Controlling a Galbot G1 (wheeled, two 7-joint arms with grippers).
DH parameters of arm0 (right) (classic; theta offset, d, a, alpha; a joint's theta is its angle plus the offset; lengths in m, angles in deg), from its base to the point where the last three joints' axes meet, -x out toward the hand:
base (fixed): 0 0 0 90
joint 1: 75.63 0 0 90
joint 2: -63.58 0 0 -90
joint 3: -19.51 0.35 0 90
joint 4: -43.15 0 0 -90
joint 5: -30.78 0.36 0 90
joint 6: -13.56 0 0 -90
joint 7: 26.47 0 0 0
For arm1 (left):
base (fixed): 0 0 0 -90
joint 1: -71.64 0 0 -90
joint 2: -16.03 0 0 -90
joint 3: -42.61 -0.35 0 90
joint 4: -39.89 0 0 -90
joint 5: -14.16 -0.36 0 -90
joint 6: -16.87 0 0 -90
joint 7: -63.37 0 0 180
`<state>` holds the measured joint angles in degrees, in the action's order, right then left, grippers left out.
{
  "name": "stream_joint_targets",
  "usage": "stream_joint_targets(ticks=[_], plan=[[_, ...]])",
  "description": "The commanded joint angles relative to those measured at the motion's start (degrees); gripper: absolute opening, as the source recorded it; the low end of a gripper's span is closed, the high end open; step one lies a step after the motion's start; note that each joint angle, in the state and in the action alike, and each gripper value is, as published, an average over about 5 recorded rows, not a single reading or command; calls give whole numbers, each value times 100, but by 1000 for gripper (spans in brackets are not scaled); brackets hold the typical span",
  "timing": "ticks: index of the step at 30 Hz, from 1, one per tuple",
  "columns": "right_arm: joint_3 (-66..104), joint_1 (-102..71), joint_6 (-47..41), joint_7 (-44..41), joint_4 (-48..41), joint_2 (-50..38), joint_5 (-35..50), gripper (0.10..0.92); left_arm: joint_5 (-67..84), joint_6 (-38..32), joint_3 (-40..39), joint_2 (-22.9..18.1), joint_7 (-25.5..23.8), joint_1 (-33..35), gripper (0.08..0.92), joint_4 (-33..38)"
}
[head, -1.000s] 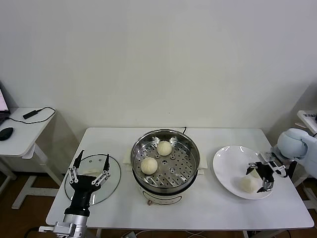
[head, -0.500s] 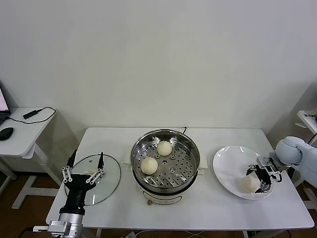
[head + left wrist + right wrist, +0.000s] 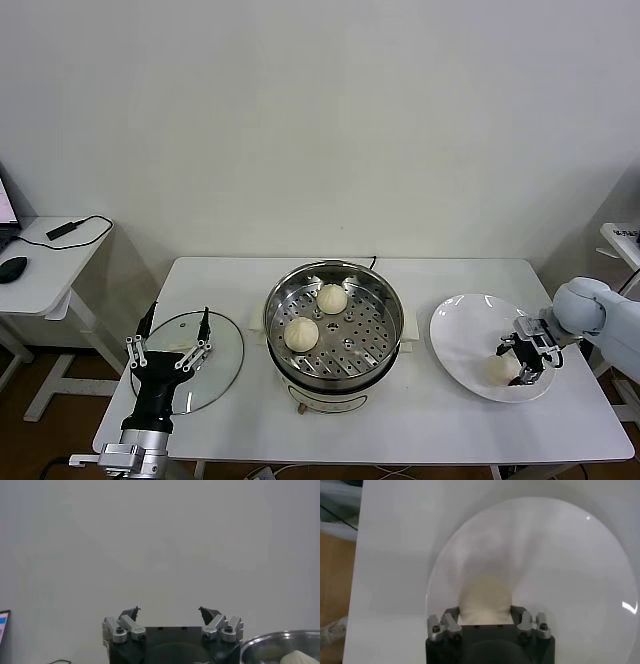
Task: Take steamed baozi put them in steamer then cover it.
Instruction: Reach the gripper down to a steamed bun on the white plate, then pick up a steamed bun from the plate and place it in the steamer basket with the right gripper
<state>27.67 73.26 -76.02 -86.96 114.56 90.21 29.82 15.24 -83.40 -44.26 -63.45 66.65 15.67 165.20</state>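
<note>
The steamer (image 3: 333, 330) stands mid-table with two baozi (image 3: 301, 333) (image 3: 332, 298) on its perforated tray. One more baozi (image 3: 499, 368) lies on the white plate (image 3: 462, 335) at the right. My right gripper (image 3: 515, 364) is low over the plate, its fingers closing around that baozi (image 3: 485, 600). A fourth baozi is not visible. The glass cover (image 3: 222, 355) lies flat on the table at the left. My left gripper (image 3: 178, 310) is open and empty, pointing up in front of the cover; it also shows in the left wrist view (image 3: 170, 611).
The steamer's rim (image 3: 280, 639) shows beside the left gripper in the left wrist view. A side desk (image 3: 40, 262) with a cable stands off to the left. The plate sits close to the table's right front corner (image 3: 625, 450).
My right gripper has sunk toward the plate and its fingers have drawn in around the baozi. My left arm shifted a little left, then stayed still.
</note>
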Motion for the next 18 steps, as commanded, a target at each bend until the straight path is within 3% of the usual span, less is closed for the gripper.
stream_joint_targets(ticks=[1, 6, 11, 18], plan=[[-32, 262, 106, -31, 252, -102, 62, 641, 13, -7, -2, 10, -10, -4, 823, -4], [-655, 1699, 661, -114, 360, 121, 29, 636, 15, -4, -21, 27, -13, -18, 823, 5], [-1959, 3694, 1789, -245, 566, 774, 468, 645, 13, -7, -54, 48, -11, -3, 823, 8], [-2603, 4943, 2346, -228, 894, 1829, 925, 661, 1, -49, -104, 85, -18, 94, 823, 54]])
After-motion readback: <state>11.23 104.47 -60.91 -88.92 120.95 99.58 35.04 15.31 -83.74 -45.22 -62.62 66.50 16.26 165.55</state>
